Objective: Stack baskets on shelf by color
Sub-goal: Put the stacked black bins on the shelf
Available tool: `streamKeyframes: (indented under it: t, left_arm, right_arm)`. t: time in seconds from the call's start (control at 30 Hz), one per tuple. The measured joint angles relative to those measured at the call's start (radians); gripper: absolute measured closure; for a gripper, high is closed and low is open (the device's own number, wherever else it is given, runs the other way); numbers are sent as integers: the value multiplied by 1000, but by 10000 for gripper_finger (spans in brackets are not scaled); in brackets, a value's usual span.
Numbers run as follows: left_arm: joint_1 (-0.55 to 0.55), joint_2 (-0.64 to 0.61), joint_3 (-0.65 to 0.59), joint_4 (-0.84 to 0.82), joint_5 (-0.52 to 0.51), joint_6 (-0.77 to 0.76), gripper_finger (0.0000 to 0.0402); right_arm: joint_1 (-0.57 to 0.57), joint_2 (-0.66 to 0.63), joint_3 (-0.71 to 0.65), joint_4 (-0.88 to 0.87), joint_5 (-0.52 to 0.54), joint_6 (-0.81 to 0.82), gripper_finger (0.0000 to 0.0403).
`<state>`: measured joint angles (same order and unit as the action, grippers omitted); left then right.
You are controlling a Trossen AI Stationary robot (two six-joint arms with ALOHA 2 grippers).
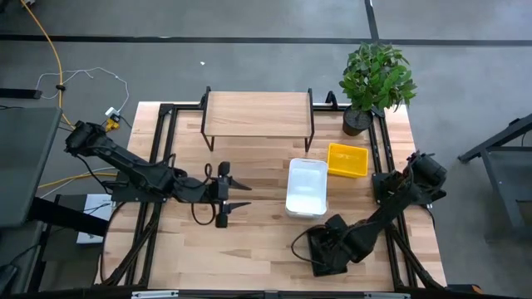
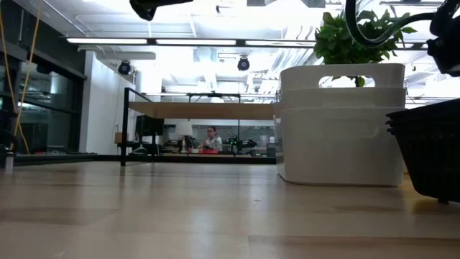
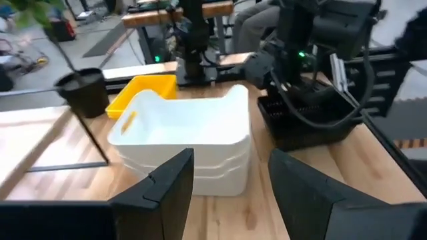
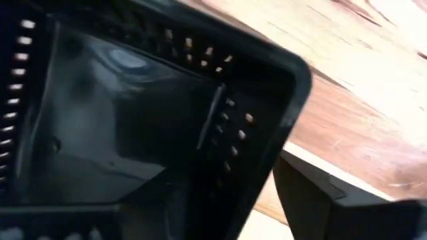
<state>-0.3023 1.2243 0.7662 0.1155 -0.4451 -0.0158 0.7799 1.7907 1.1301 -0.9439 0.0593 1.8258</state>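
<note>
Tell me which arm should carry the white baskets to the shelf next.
Probably left. The left gripper is open, empty and faces the white baskets, with a clear way to the shelf. The right gripper is down at the black basket.

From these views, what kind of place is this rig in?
Probably an indoor robotics lab or workshop: bare grey concrete floor with a loose yellow cable, ceiling strip lights, and workbenches where a person sits behind the wooden table.
</note>
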Motion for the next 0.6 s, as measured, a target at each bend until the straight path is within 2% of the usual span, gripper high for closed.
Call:
streamKeyframes:
  t: [0.1,0.23,0.4,0.53,0.6]
  left_arm:
    - [-2,-22,1,-21,-53,-8,222]
    - [-23,-88,2,-76,-149,-34,222]
    - [-78,-156,1,-163,-276,-69,222]
    - [-125,-173,0,-220,-361,-89,222]
    - [-145,-175,1,-227,-390,-89,222]
  right_arm:
    - [0,-4,0,-3,0,-22,275]
    - [-1,-16,3,-1,3,-84,380]
    - [0,-56,46,-41,-15,-130,385]
    - [0,-102,168,-73,5,-196,396]
    - [0,-115,243,-88,57,-268,394]
